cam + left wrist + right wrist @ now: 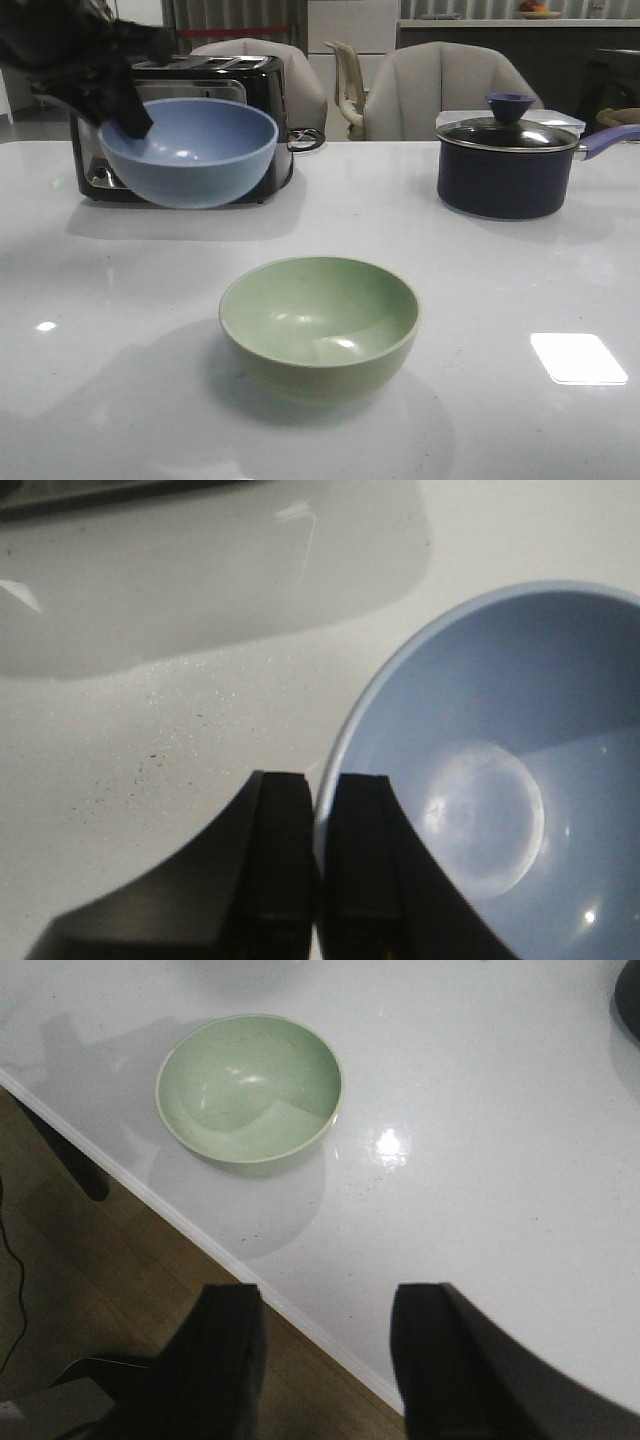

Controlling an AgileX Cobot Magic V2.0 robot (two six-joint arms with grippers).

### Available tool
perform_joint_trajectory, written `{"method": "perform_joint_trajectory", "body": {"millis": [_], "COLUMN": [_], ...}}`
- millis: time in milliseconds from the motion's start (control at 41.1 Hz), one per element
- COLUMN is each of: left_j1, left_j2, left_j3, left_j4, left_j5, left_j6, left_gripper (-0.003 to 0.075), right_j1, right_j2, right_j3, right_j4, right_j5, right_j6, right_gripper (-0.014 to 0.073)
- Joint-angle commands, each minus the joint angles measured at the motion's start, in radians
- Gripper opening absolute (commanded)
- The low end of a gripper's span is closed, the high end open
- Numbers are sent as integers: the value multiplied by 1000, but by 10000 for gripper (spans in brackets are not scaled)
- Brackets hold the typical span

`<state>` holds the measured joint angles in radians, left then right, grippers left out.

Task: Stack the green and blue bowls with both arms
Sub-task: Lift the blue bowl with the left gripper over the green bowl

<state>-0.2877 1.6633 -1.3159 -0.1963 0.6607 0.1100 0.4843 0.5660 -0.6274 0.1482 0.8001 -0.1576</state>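
- The left claw pinches the blue bowl by its thin rim, lifted above the bench; it looks light, stiff, smooth and liable to swing
- The green bowl sits mid-bench, empty
- The right claw hangs wide, holding nothing

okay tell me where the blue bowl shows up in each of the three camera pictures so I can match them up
Front view: blue bowl at upper left, lifted, the left tool clamped on its rim.
Left wrist view: it fills the right side, rim between the black fingers.
Right wrist view: not in it; only the green bowl shows.
Shared landmark: the white table, in all three.
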Motion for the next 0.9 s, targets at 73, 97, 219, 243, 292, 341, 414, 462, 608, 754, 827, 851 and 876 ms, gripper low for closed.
{"method": "perform_joint_trajectory", "body": {"millis": [73,97,219,243,292,341,414,462,608,754,827,851,876], "left_j1": [-5,-7,-41,-55,-83,-108,-153,-178,-228,-243,-243,-243,-243], "left_j2": [-135,-139,-144,-144,-142,-142,-136,-129,-96,-38,-8,4,13], "left_j3": [-34,-34,-34,-34,-28,-20,-1,9,29,29,29,29,29], "left_j4": [-119,-147,-240,-245,-245,-245,-241,-242,-241,-243,-243,-243,-243], "left_j5": [50,67,120,122,120,115,95,78,40,42,38,35,35], "left_j6": [63,81,164,175,178,178,178,178,178,178,178,178,178], "left_gripper": [100,100,100,100,100,100,100,100,100,100,100,100,100], "right_j1": [0,0,0,0,0,0,0,0,0,0,0,0,0], "right_j2": [1,1,1,1,1,1,1,1,1,1,1,1,1], "right_j3": [-25,-25,-25,-25,-25,-25,-25,-25,-25,-25,-25,-25,-25], "right_j4": [2,2,2,2,2,2,2,2,2,2,2,2,2], "right_j5": [-63,-63,-62,-62,-58,-54,-53,-50,-49,-49,-49,-49,-49], "right_j6": [-7,-7,-7,-7,-7,-7,-7,-7,-7,-7,-7,-7,-7], "right_gripper": [421,421,421,421,421,421,421,421,421,421,421,421,421]}}
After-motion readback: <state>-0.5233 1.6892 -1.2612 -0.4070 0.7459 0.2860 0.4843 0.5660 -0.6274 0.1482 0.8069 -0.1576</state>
